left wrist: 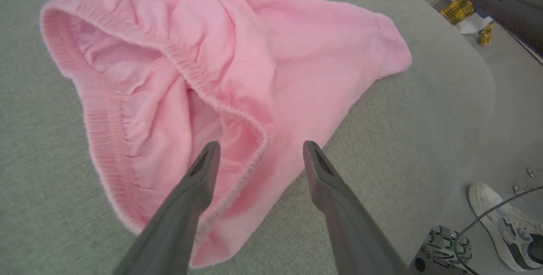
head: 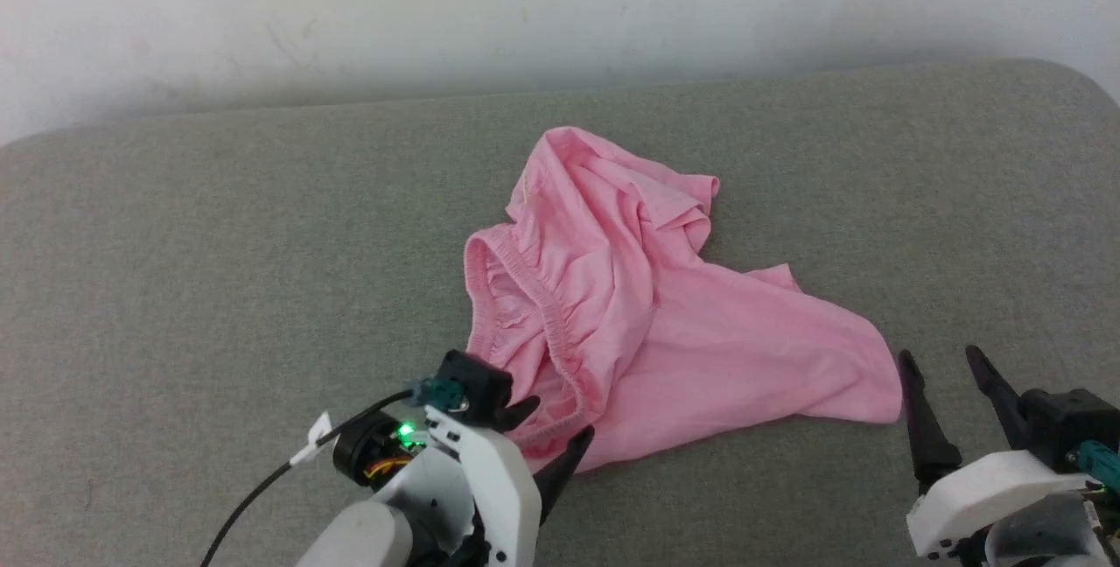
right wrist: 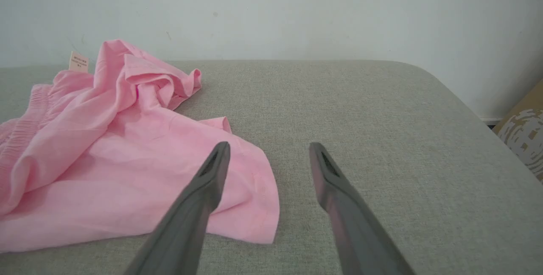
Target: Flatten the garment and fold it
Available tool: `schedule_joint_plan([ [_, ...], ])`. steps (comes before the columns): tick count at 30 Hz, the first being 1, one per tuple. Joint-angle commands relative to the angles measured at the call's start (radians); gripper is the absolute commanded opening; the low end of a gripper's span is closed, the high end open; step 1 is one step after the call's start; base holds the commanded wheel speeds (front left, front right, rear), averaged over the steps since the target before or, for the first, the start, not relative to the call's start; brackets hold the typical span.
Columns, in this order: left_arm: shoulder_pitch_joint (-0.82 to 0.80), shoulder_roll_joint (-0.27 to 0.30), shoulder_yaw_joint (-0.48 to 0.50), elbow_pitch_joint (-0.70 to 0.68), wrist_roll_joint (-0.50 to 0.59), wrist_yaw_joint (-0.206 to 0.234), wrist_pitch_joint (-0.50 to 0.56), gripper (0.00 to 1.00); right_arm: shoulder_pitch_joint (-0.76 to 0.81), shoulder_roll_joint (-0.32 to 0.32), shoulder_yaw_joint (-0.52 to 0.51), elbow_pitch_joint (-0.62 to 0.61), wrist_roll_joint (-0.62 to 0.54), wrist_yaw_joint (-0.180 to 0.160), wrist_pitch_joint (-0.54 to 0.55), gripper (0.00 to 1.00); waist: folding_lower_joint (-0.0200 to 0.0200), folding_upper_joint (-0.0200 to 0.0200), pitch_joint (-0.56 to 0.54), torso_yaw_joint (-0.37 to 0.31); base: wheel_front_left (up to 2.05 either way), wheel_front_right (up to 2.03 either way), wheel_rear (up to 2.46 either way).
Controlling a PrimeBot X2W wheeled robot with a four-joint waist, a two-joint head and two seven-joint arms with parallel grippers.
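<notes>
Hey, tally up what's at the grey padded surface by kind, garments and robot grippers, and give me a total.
Pink garment: 1
Grippers: 2 (left gripper, right gripper)
Total: 3

— How does the left gripper, the one with two long dark grey fingers, stand?
— Jaws spread wide, tips pointing up and to the right in the head view. Its white plastic forearm slants in from the bottom edge, and a small green light glows at the wrist.
— And the right gripper?
— Parted too. Both dark fingers point up at the lower right, above a white wrist shell. Its own wrist view shows the same wide gap.
</notes>
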Motion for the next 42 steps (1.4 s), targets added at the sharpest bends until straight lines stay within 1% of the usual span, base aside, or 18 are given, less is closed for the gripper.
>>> schedule_joint_plan([
  [1, -0.020, 0.004, -0.007, -0.005, 0.003, -0.001, 0.019, 1.00, -0.009, 0.004, 0.001, 0.004, -0.007, -0.002, -0.005, 1.00, 0.0000, -0.0001, 0.014, -0.018, 0.00, 0.00, 0.00],
  [3, -0.045, 0.005, -0.022, -0.004, 0.005, 0.008, 0.087, 1.00, -0.018, 0.007, 0.007, 0.010, -0.008, -0.002, -0.008, 1.00, 0.0000, -0.0001, 0.024, -0.032, 0.00, 0.00, 0.00],
  [6, -0.076, 0.009, -0.040, 0.004, 0.023, 0.024, 0.153, 1.00, -0.025, 0.011, 0.007, 0.021, -0.008, -0.002, -0.015, 1.00, 0.0000, -0.0001, 0.038, -0.049, 0.00, 0.00, 0.00],
  [10, -0.103, 0.013, -0.049, 0.022, 0.050, 0.039, 0.172, 1.00, -0.032, 0.015, 0.008, 0.039, -0.008, -0.002, -0.027, 1.00, 0.0000, -0.0001, 0.054, -0.067, 0.00, 0.00, 0.00],
  [14, -0.115, 0.010, -0.054, 0.045, 0.043, 0.036, 0.172, 1.00, -0.040, 0.019, 0.008, 0.052, -0.008, -0.002, -0.040, 1.00, 0.0000, -0.0001, 0.068, -0.075, 0.00, 0.00, 0.00],
  [16, -0.121, 0.007, -0.051, 0.050, 0.033, 0.033, 0.166, 0.00, -0.046, 0.020, 0.007, 0.057, -0.008, -0.002, -0.045, 1.00, 0.0000, -0.0001, 0.077, -0.074, 0.00, 0.00, 0.00],
  [19, -0.128, -0.003, -0.034, 0.047, 0.020, 0.036, 0.132, 0.00, -0.051, 0.021, 0.004, 0.067, -0.010, -0.002, -0.052, 1.00, 0.0000, -0.0001, 0.079, -0.066, 0.00, 0.00, 0.00],
  [23, -0.125, -0.014, 0.011, 0.032, -0.008, 0.052, 0.071, 0.00, -0.050, 0.022, 0.004, 0.079, -0.018, -0.002, -0.053, 1.00, 0.0000, -0.0001, 0.066, -0.047, 0.00, 0.00, 0.00],
  [32, -0.075, 0.007, 0.202, 0.008, -0.089, 0.139, -0.075, 0.00, -0.046, 0.021, 0.017, 0.065, -0.032, -0.002, -0.034, 1.00, 0.0000, -0.0001, 0.023, 0.000, 0.00, 0.00, 0.00],
  [36, -0.049, 0.029, 0.263, 0.043, -0.114, 0.165, -0.098, 0.00, -0.051, 0.018, 0.027, 0.049, -0.033, -0.002, -0.019, 1.00, 0.0000, -0.0001, 0.032, 0.012, 0.00, 0.00, 0.00],
  [40, -0.028, 0.039, 0.301, 0.098, -0.136, 0.173, -0.124, 0.00, -0.056, 0.014, 0.034, 0.040, -0.032, -0.002, -0.005, 1.00, 0.0000, -0.0001, 0.050, 0.021, 0.00, 0.00, 0.00],
  [42, -0.020, 0.039, 0.300, 0.121, -0.133, 0.174, -0.137, 0.00, -0.057, 0.013, 0.036, 0.041, -0.033, -0.002, 0.000, 1.00, 0.0000, -0.0001, 0.056, 0.025, 0.00, 0.00, 0.00],
])
